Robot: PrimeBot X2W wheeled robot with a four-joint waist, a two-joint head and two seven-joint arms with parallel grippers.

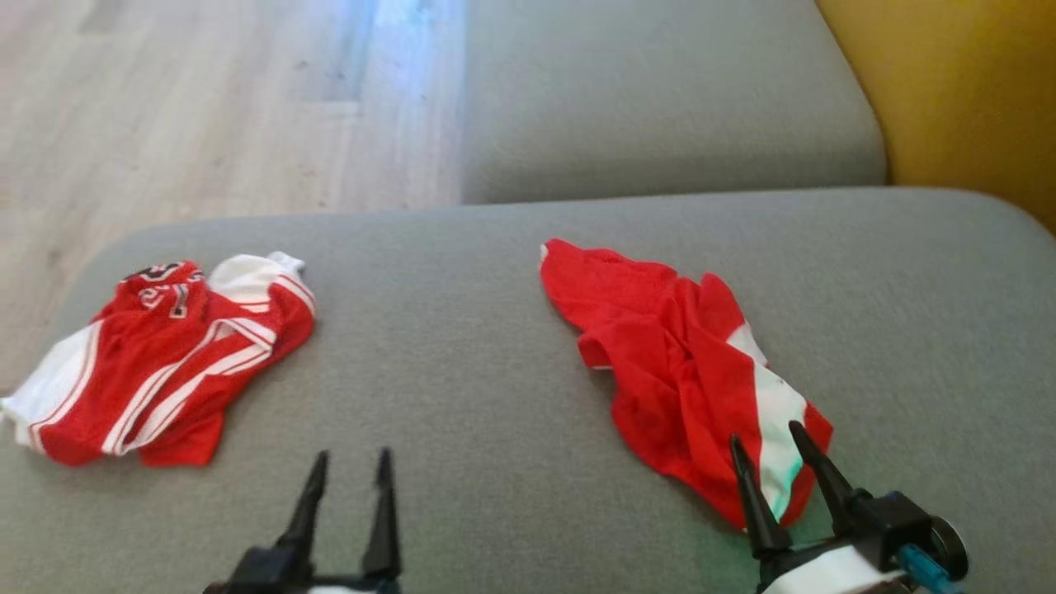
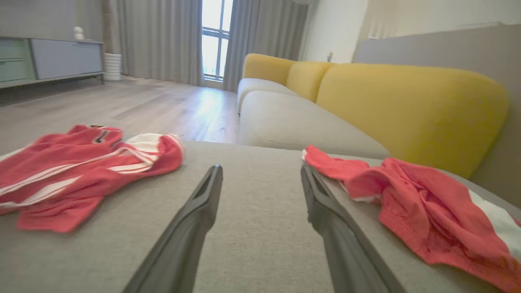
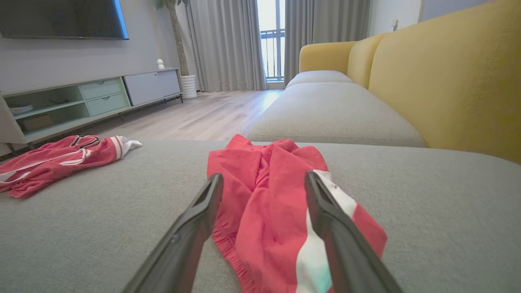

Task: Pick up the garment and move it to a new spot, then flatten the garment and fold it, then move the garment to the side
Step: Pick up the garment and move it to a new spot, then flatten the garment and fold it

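The red garment (image 1: 676,363) is lying crumpled on the right half of the grey cushion (image 1: 462,346), its white panel pointing toward the cushion's near edge. The right tool (image 1: 766,435) is hovering at that near end with its fingers spread, straddling the white panel and pinching nothing; whether the tips are touching the cloth I cannot tell. The left tool (image 1: 353,454) is also standing spread, over bare fabric at the cushion's near middle, apart from both pieces of clothing. A striped red-and-white jersey (image 1: 165,355) is sitting bunched at the cushion's left end, one corner reaching its left edge. The cushion's middle is lying open between the two pieces. Beyond its far edge a second seat cushion (image 1: 660,99) is adjoining, with wooden floor (image 1: 206,107) beyond its far-left side. A yellow backrest (image 1: 965,91) is rising past the cushion's far-right corner.
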